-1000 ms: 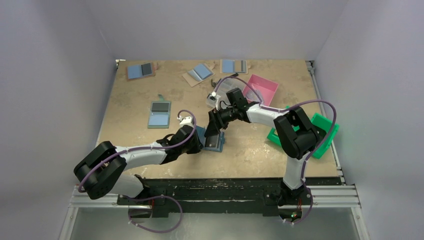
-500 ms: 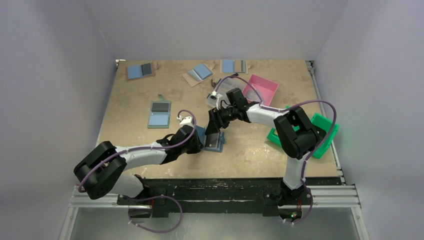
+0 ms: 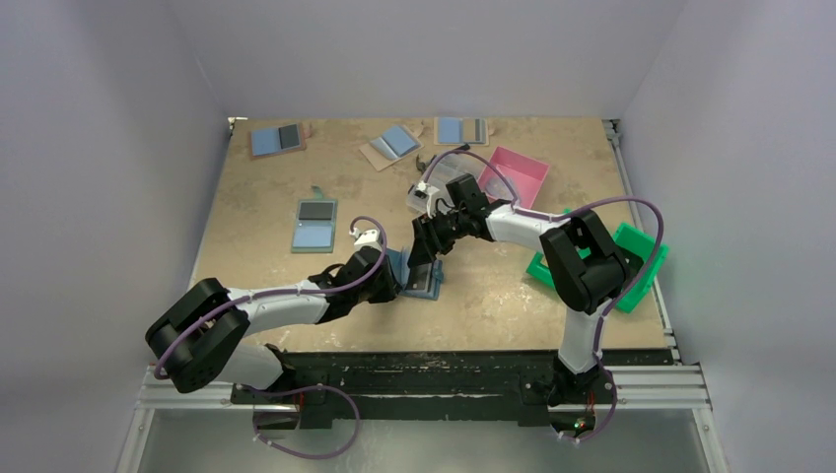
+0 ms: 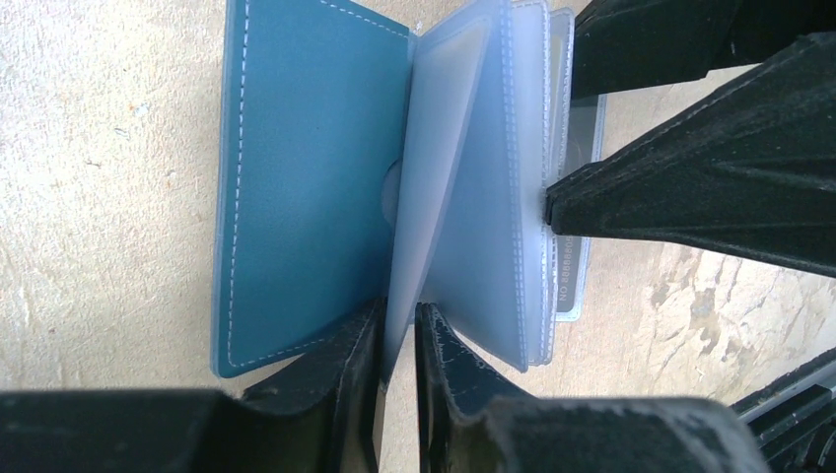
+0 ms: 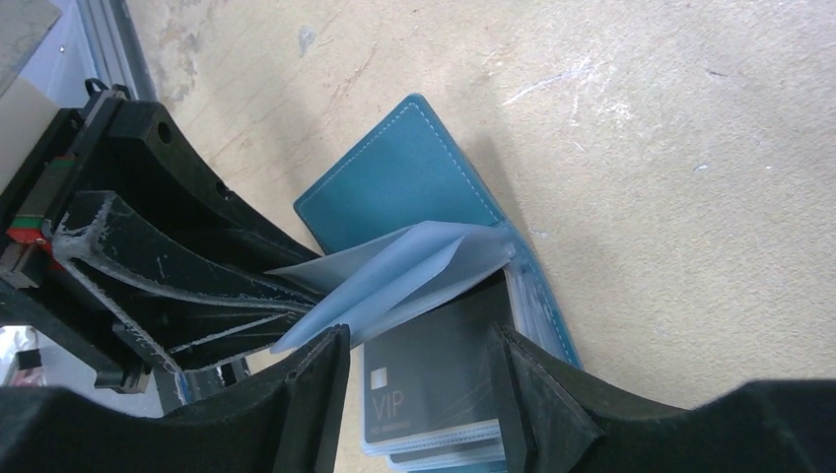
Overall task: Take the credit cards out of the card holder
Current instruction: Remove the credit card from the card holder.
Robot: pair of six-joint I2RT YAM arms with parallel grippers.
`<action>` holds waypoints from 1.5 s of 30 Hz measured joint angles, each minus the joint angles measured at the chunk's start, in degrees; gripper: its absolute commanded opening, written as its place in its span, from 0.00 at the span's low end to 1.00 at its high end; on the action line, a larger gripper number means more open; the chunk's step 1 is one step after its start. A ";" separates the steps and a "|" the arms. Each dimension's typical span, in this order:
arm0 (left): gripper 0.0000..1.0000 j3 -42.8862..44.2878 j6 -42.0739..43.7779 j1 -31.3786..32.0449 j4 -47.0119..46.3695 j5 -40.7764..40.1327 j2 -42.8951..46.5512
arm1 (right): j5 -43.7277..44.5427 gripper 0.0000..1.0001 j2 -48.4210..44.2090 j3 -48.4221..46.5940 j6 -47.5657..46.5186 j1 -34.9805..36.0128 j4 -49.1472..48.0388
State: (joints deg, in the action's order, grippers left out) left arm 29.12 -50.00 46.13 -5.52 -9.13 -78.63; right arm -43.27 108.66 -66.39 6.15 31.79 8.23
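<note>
**Where everything sits on your table**

Your card holder lies near the middle, toward the near edge. The left gripper is at its left side and the right gripper at its far side. To its far left you find a second holder. Along the far edge lie a left holder, a middle holder and a third holder. A bin sits far right, and a tray lies at the right edge.

A robotics lab cell is indicated by plain white walls enclosing a scuffed tabletop, an aluminium rail frame, and a pink tray and a green tray set right of the right gripper.
</note>
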 measured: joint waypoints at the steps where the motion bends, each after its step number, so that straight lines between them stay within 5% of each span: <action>1: 0.21 0.02 -0.07 0.00 0.00 0.00 0.00 | 0.37 0.59 0.00 -0.07 -0.22 0.00 0.33; 16: 0.24 0.02 -0.22 0.00 0.68 -0.02 3.43 | 1.70 0.57 0.50 -1.27 -1.79 0.02 2.10; 33: 0.45 0.02 -0.35 -0.37 1.33 0.00 8.07 | 1.42 0.57 0.59 -1.42 -2.10 0.00 2.51; 45: 0.45 0.61 0.13 -0.37 1.33 1.07 5.75 | 0.28 0.58 0.90 -1.44 -2.12 -0.07 2.51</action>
State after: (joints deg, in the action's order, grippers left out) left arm 29.74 -49.87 45.76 -4.19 -8.05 -72.88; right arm -42.98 109.56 -67.83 4.03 31.73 10.74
